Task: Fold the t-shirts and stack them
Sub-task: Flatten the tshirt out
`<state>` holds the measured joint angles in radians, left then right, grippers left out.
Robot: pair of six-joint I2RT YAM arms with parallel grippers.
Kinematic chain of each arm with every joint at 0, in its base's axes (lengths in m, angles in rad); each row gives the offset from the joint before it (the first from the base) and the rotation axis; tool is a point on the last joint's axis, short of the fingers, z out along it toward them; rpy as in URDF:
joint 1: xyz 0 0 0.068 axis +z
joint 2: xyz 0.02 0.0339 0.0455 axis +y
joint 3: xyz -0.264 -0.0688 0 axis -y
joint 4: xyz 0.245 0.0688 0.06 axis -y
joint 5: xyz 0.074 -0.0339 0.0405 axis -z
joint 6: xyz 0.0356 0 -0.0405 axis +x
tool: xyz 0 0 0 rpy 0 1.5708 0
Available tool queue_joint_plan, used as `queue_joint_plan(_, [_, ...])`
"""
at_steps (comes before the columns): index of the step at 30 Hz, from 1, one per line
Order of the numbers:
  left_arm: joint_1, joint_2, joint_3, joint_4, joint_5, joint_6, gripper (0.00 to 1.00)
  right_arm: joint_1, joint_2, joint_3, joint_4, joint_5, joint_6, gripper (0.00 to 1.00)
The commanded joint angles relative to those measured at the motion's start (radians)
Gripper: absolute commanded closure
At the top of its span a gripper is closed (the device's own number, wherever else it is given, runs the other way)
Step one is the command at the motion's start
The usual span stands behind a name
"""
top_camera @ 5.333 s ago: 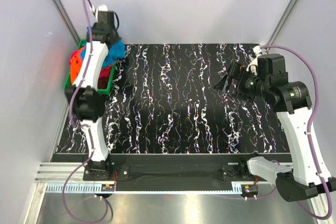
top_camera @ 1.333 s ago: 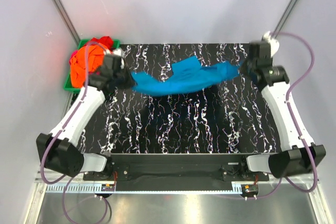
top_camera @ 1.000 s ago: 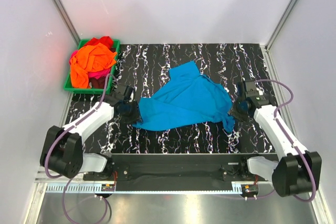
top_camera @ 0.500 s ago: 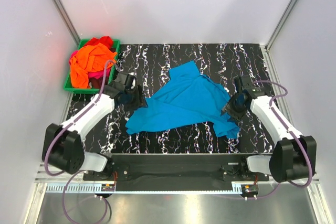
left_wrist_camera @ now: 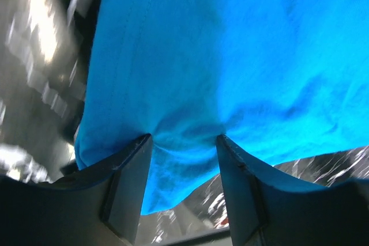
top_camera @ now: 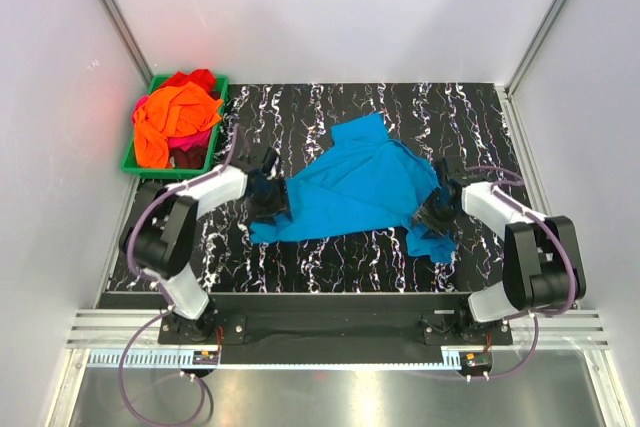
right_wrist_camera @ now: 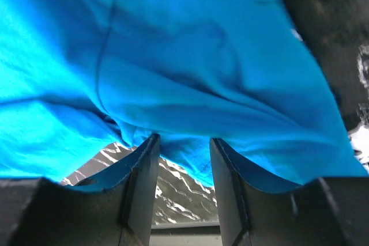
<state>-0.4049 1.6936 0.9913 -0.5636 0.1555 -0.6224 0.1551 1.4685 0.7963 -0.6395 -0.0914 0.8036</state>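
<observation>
Top external, turquoise t-shirt point(top_camera: 355, 182) between both end effectors

Turquoise t-shirt point(left_wrist_camera: 230, 73) runs past both wrist views' edges (table there blurred)

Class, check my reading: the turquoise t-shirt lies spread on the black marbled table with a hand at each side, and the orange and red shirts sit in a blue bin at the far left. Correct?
Not quite: the bin is green, not blue, as the top external view shows. The rest stands.
</observation>
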Motion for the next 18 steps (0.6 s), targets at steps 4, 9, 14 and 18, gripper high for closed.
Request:
queue_joint_plan(4, [-0.003,0.273,0.357,-0.11,-0.206,0.07,0.43,0.003,0.137,0.15,0.063,0.08,-0.087,0.53])
queue_joint_plan(9, [-0.014,0.21,0.523,-0.208,-0.395,0.055,0.38,0.003,0.138,0.27,-0.025,0.062,-0.156,0.56])
queue_joint_plan(14, [-0.014,0.155,0.621,-0.175,-0.404,0.007,0.39,0.006,0.052,0.32,0.099,0.006,-0.198,0.54])
queue_joint_plan(18, [-0.009,0.085,0.597,-0.158,-0.364,-0.031,0.39,0.043,0.229,0.487,0.215,-0.203,-0.271,0.55])
